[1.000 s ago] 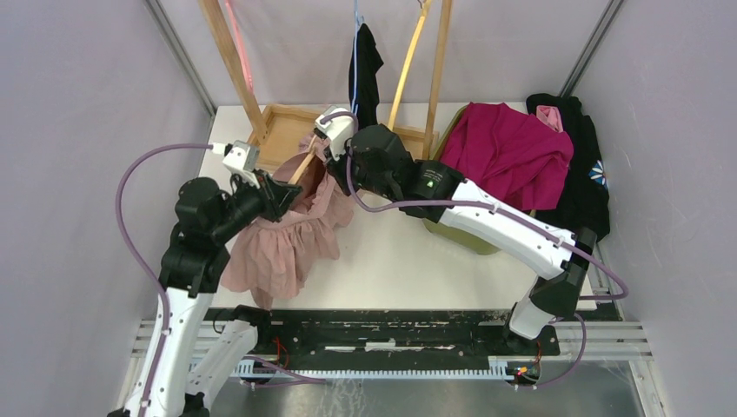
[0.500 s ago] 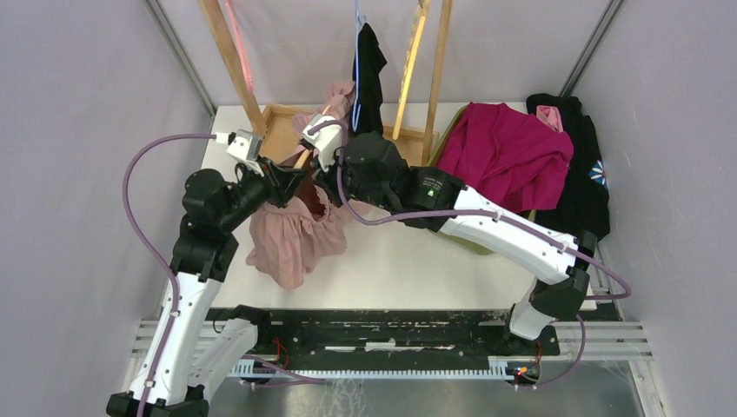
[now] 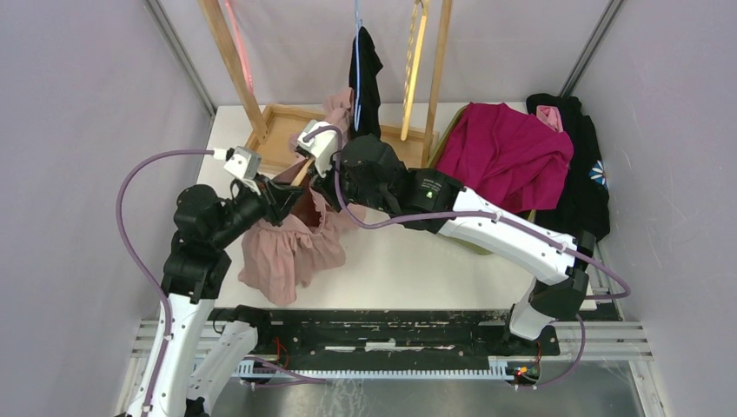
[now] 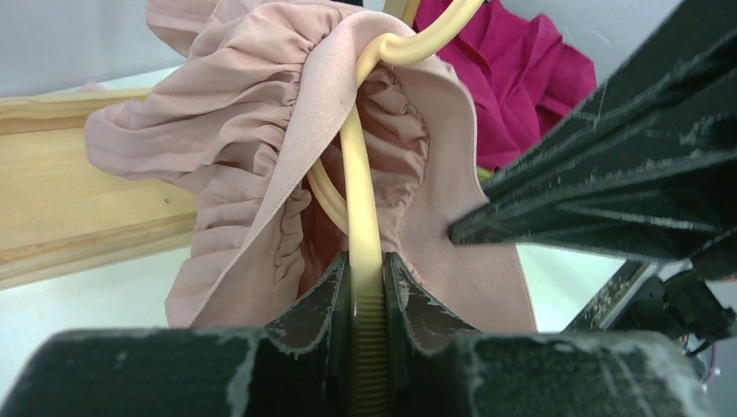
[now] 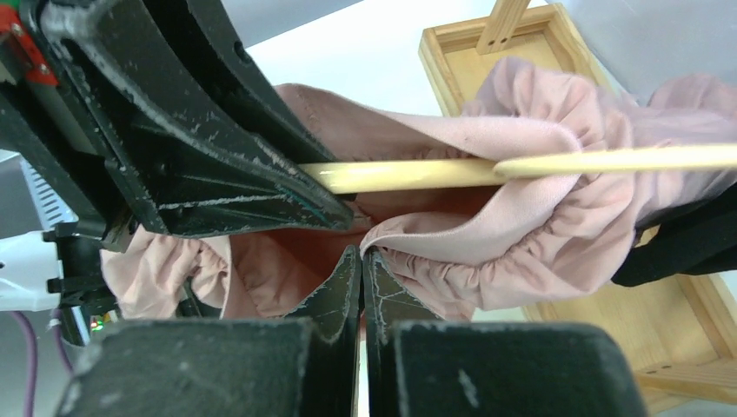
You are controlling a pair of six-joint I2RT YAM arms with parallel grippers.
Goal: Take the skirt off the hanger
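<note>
Clamping left gripper (image 4: 369, 265): jaws are pinching the hanger (image 4: 359, 174) rod.
Right gripper (image 5: 362, 256): jaws are squeezing the skirt (image 5: 539, 213) waistband, at six o'clock from the hanger.

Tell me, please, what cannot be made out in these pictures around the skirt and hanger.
- Left wrist view: the hanger runs off the upper edge; the right gripper blocks the skirt on the right.
- Right wrist view: the hanger runs off the right edge; the left gripper covers its other end.
- Top view: the skirt and both grippers hide nearly all of the hanger.
</note>
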